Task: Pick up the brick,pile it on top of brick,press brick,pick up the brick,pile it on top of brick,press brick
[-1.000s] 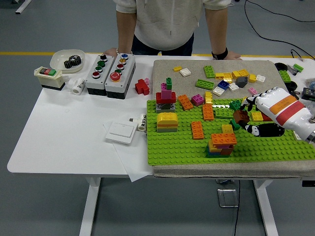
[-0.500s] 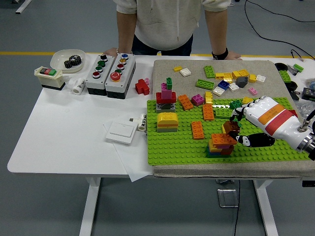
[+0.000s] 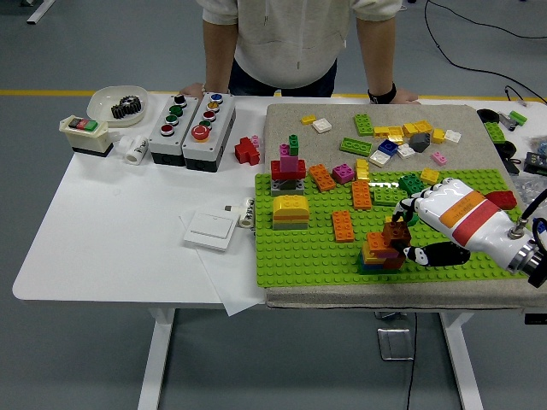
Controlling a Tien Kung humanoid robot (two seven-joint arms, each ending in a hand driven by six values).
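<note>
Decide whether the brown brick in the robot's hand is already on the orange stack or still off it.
Cannot tell for sure. The right hand holds the brown brick against the top of the orange stack, but the fingers hide the contact.

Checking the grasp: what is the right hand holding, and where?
The right hand pinches a brown brick by its right side, fingertips over the orange stack.

A white table (image 3: 111,248) carries a grey mat (image 3: 461,115) on the right — on the left sit two button boxes (image 3: 190,126), a white dish (image 3: 107,101) and a wall switch (image 3: 210,229).
</note>
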